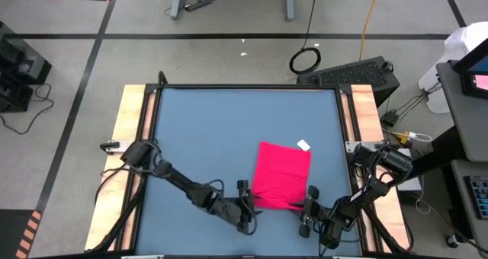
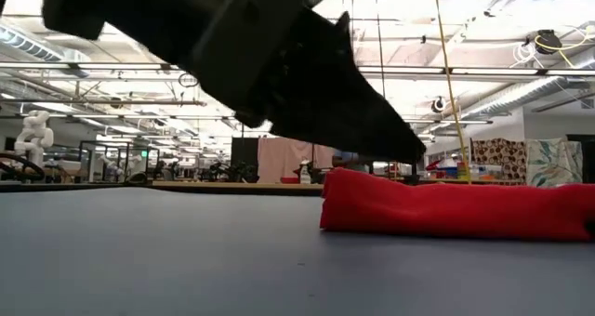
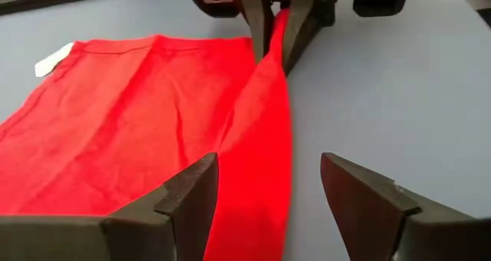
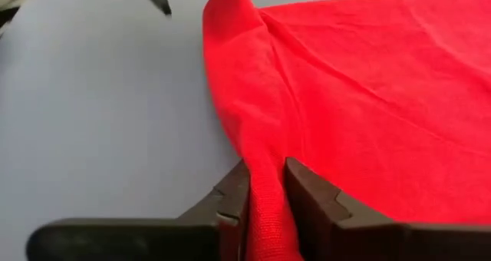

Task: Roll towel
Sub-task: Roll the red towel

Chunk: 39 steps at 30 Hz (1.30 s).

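The bright red towel (image 1: 282, 174) lies on the blue tabletop (image 1: 206, 129), right of the middle, its white tag (image 1: 303, 145) at the far right corner. Its near edge is bunched into a thick roll (image 3: 268, 138), which shows as a low red ridge (image 2: 446, 209) in the low view. My right gripper (image 4: 266, 176) is shut on the right end of that roll. My left gripper (image 3: 268, 169) stands open at the roll's left end, one finger on each side of it; I cannot tell whether they touch the cloth. My right gripper pinches the right end of the towel's rolled near edge (image 4: 265, 150) between its two fingers, several bunched layers together. The fingers come slanting down from the table's right side and lie along the roll. The roll rests on the table and runs away from the fingers.
Bare blue tabletop lies to the left of the towel and beyond it. Wooden rails (image 1: 131, 114) run along the table's left and right sides. Both arms reach in low from opposite sides, one over the left rail and one over the right.
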### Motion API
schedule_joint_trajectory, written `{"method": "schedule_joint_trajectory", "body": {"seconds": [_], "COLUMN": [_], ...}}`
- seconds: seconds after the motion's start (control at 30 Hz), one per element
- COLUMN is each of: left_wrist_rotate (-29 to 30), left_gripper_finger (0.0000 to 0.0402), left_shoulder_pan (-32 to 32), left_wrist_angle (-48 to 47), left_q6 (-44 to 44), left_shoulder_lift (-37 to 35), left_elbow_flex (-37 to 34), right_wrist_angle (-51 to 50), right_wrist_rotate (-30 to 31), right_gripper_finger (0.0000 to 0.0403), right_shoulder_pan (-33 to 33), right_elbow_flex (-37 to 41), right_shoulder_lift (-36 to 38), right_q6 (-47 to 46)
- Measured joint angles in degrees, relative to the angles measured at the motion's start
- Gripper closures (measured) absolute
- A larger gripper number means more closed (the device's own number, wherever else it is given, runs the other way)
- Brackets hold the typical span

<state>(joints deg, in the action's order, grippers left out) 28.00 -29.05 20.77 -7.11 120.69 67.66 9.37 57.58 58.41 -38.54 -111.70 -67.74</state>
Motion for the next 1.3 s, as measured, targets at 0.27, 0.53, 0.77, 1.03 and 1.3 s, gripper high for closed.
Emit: {"method": "schedule_joint_trajectory", "body": {"seconds": [0.27,0.53,0.77,1.03,1.3], "left_wrist_rotate": [-0.19,-2.79,-8.43,-18.01,-36.81], "left_gripper_finger": [0.0166,0.0193,0.0306,0.0387,0.035], "left_shoulder_pan": [0.86,3.02,5.31,7.81,11.8], "left_wrist_angle": [1.03,-1.2,-2.09,-1.35,-1.26], "left_q6": [2.51,4.55,4.4,-7.69,-22.3], "left_shoulder_lift": [3.67,3.67,3.49,3.49,3.45], "left_elbow_flex": [0.05,0.07,0.17,0.17,0.2], "right_wrist_angle": [3.13,4.63,4.43,-1.08,-2.36], "right_wrist_rotate": [-0.48,-1.83,-4.32,-14.7,-14.38], "right_gripper_finger": [0.0342,0.0342,0.0341,0.0279,0.0172], "right_shoulder_pan": [0.04,0.09,0.13,0.35,3.08], "right_elbow_flex": [-0.01,-0.09,-0.02,0.0,0.03], "right_shoulder_lift": [-0.09,-0.07,1.72,8.24,14.16], "right_q6": [-1.98,-2.12,-2.07,11.13,19.3]}}
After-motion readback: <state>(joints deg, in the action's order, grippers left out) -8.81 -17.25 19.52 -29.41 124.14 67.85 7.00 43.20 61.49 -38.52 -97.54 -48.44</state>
